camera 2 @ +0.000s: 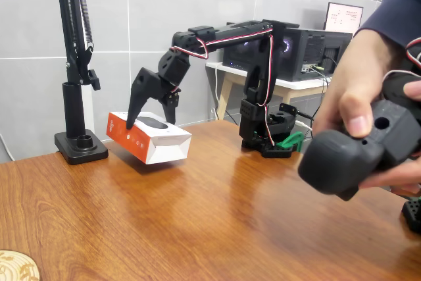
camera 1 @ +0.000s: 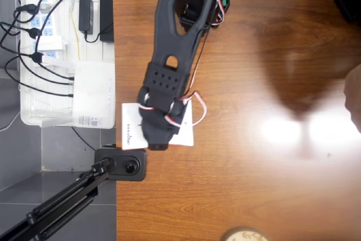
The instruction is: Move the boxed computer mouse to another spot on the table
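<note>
Glossy reddish-brown wood is your working surface: the table [camera 2: 217, 215] stands before a grey tiled wall, a black camera stand [camera 2: 77, 70] clamped at its edge. Your boxed computer mouse [camera 2: 150, 137] hangs just beside that stand, lifted clear of the wood and tilted, its orange-red side facing the fixed camera. From overhead the carton [camera 1: 131, 125] sits near the table's left edge, next to the stand's camera, long axis running roughly perpendicular to that edge. Your gripper [camera 2: 152, 115] is clamped on the box from above. Beyond that edge lies a white tray [camera 1: 34, 71] of power strips and cables.
</note>
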`<act>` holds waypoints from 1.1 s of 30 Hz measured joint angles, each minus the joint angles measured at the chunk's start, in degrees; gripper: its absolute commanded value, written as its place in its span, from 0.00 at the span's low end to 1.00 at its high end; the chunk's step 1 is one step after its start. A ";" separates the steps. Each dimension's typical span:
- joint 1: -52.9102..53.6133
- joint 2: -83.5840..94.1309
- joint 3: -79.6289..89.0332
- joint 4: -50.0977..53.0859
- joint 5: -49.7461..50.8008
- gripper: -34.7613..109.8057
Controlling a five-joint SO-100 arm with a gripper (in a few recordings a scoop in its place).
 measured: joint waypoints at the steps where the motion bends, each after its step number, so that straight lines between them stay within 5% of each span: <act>1: -0.26 -0.18 -0.44 0.00 0.44 0.43; 5: -0.79 -0.44 -0.70 -4.48 0.70 0.97; 10: -2.11 -0.35 -0.70 -13.10 -11.43 0.98; 19: -3.25 1.23 0.18 -15.82 -13.36 0.98; 22: -2.81 2.02 0.18 -15.82 -13.36 0.87; 26: -5.19 7.03 0.62 -14.59 -9.40 0.25; 33: -7.56 25.31 6.59 -25.22 13.71 0.24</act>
